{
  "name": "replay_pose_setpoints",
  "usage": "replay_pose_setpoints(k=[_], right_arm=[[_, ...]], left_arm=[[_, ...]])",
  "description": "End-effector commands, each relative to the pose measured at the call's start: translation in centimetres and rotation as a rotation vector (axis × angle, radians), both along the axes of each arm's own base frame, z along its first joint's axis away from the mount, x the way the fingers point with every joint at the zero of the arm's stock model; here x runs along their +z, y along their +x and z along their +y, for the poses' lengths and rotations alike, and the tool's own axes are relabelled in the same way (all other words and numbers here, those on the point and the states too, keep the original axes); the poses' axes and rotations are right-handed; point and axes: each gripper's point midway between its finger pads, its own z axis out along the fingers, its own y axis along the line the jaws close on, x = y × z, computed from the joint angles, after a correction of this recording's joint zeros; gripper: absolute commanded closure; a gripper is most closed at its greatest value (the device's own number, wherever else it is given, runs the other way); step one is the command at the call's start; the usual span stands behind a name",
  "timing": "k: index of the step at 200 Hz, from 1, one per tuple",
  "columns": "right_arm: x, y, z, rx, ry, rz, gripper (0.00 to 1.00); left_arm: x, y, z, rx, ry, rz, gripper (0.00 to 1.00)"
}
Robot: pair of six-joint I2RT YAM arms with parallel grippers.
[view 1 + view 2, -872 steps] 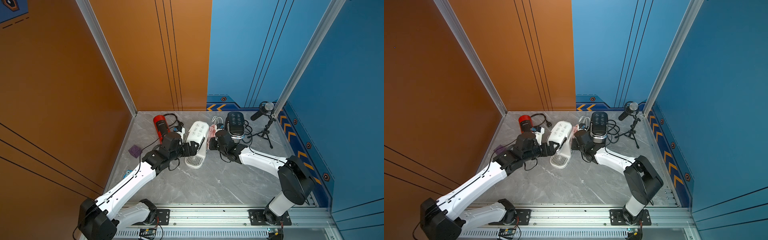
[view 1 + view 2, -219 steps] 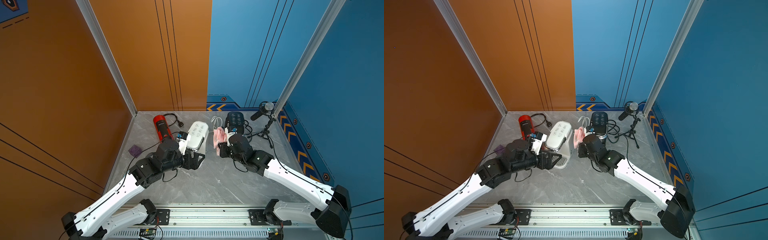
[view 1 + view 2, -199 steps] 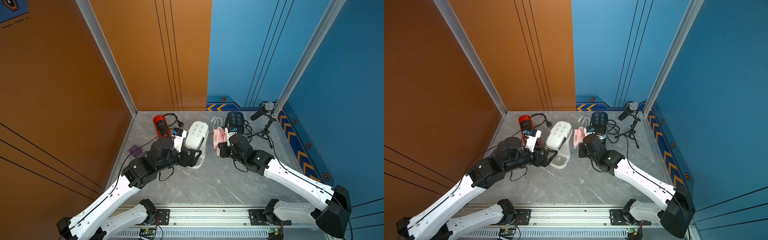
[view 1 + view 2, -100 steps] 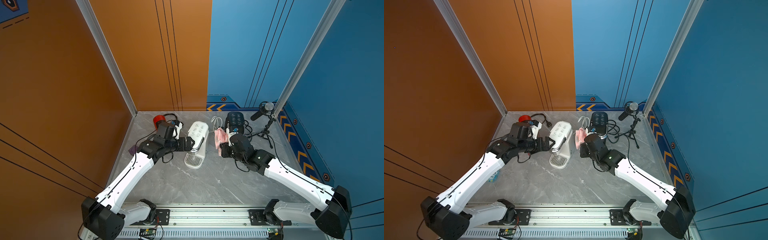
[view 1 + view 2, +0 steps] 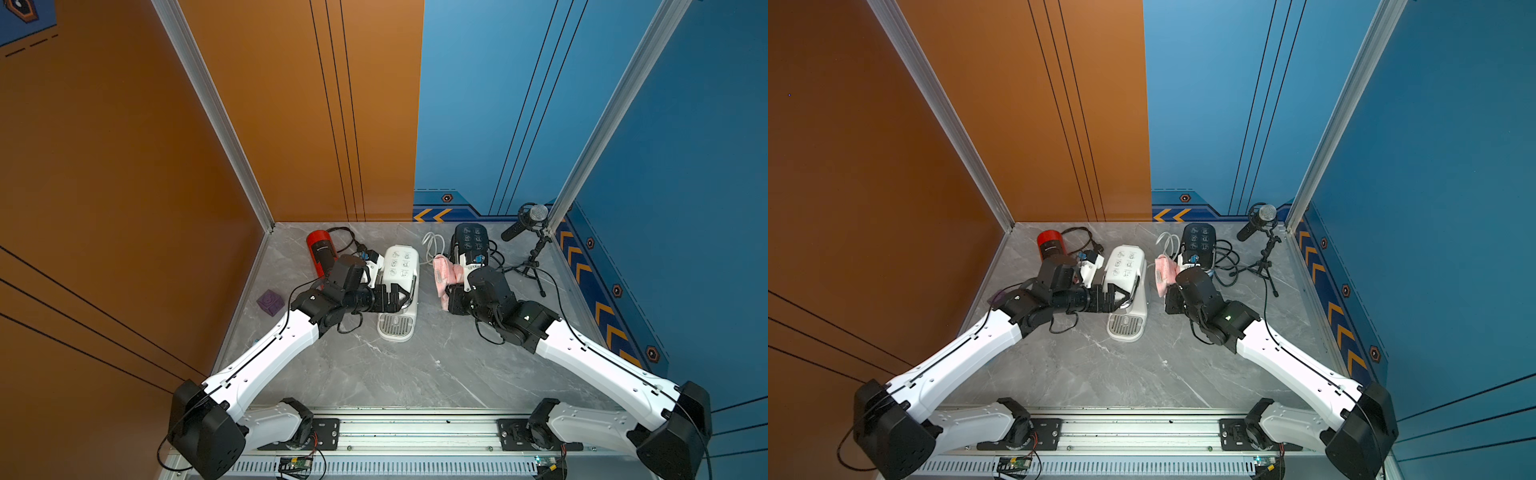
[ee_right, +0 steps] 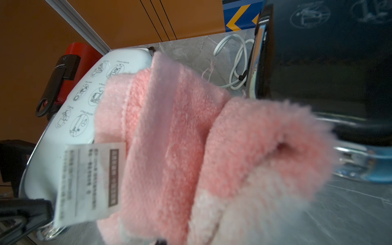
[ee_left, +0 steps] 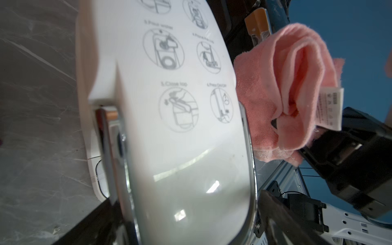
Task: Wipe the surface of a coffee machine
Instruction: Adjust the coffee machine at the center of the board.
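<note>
Step in hand, as I judge it: lining up before the wipe. Left gripper (image 5: 398, 297) is straddling the white coffee machine (image 5: 401, 266), jaws spread fully; contact unclear. Machine is standing on the grey marbled table (image 5: 374, 374): glossy rounded plastic, chrome trim, printed pictograms. Right gripper (image 5: 451, 293) is pinching a folded pink cloth (image 5: 442, 272), fluffy terry with a care label, just beside the machine, seemingly apart. Next move is calling for cloth laid lightly on the curved shell.

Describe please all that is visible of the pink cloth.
The pink cloth is soft, fluffy terry by its look, bunched into thick folds, with a white printed label. The right pincer is shut on it and holds it raised between the white coffee machine and the black coffee machine. In both top views a gap separates it from the white one.
</note>
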Motion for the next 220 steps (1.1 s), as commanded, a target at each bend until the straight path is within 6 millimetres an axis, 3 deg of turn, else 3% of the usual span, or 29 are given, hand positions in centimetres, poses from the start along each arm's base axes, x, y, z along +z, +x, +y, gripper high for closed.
replay_pose_setpoints(k=[1, 39, 59, 92, 106, 112, 167, 184, 220], right_arm=[[0.2, -0.4, -1.0, -0.007, -0.005, -0.011, 1.00], [0.5, -0.9, -1.5, -0.005, 0.005, -0.018, 1.00], [1.0, -1.3, -1.6, 0.004, 0.014, -0.019, 1.00], [2.1, -1.8, -2.4, 0.018, 0.060, -0.022, 1.00], [2.7, -2.2, -2.3, 0.049, 0.101, -0.020, 1.00], [3.0, -2.4, -2.4, 0.057, 0.113, -0.021, 1.00], [3.5, -2.9, -3.7, 0.059, 0.169, -0.006, 1.00], [3.6, -2.9, -3.7, 0.067, 0.177, -0.003, 1.00], [5.1, -3.6, -3.2, 0.135, 0.231, -0.006, 1.00]], left_arm=[[0.2, -0.8, -1.5, -0.015, -0.030, -0.013, 0.00], [0.5, -1.7, -3.5, -0.026, -0.019, -0.034, 0.00], [0.6, -1.8, -3.3, 0.001, -0.014, -0.040, 0.00], [2.4, -2.7, -4.3, -0.033, -0.048, -0.073, 0.00], [2.2, -3.2, -5.1, -0.070, -0.043, -0.079, 0.00], [3.6, -3.1, -5.7, -0.085, -0.065, -0.106, 0.00], [2.2, -3.2, -8.0, -0.122, -0.088, -0.079, 0.00], [2.9, -2.7, -9.1, -0.127, -0.123, -0.099, 0.01], [3.1, -3.4, -7.3, -0.118, -0.101, -0.096, 0.01]])
